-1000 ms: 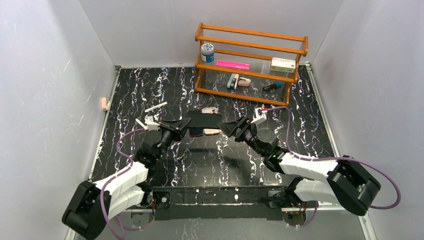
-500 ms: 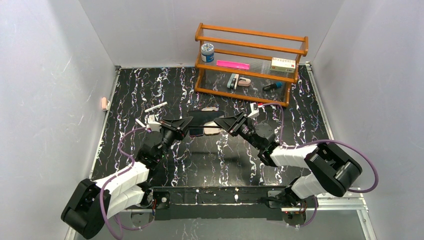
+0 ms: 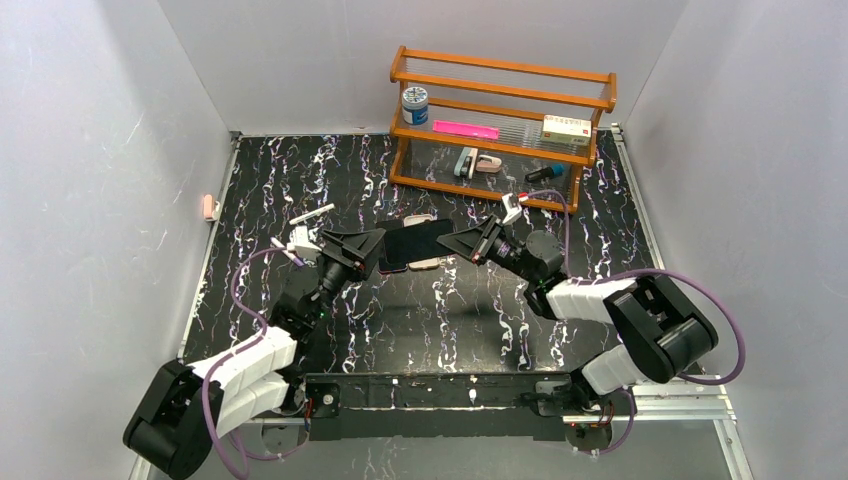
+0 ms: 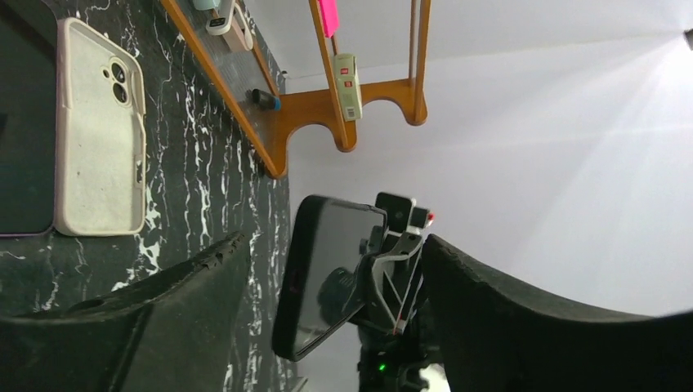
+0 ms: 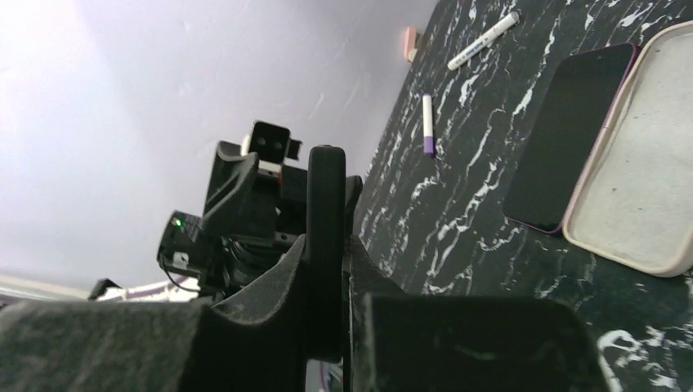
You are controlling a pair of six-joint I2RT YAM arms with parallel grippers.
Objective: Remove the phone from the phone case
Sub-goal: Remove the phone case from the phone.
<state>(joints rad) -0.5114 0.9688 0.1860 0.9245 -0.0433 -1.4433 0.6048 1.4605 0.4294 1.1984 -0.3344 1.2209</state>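
While the right gripper (image 3: 455, 243) clamps the raised phone (image 3: 415, 240) between the released left gripper's (image 3: 378, 252) fingers, a beige case (image 4: 100, 131) and second phone (image 5: 572, 131) lie on the desk (image 3: 430, 310) beneath.

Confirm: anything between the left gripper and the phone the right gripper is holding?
Nothing visible. The right gripper is shut on one end of the phone in the air; the open left gripper brackets the other end. The beige case and second phone lie flat on the table.

No legible text anywhere; label on box (image 3: 566, 128) on shelf (image 3: 500, 70) unreadable.
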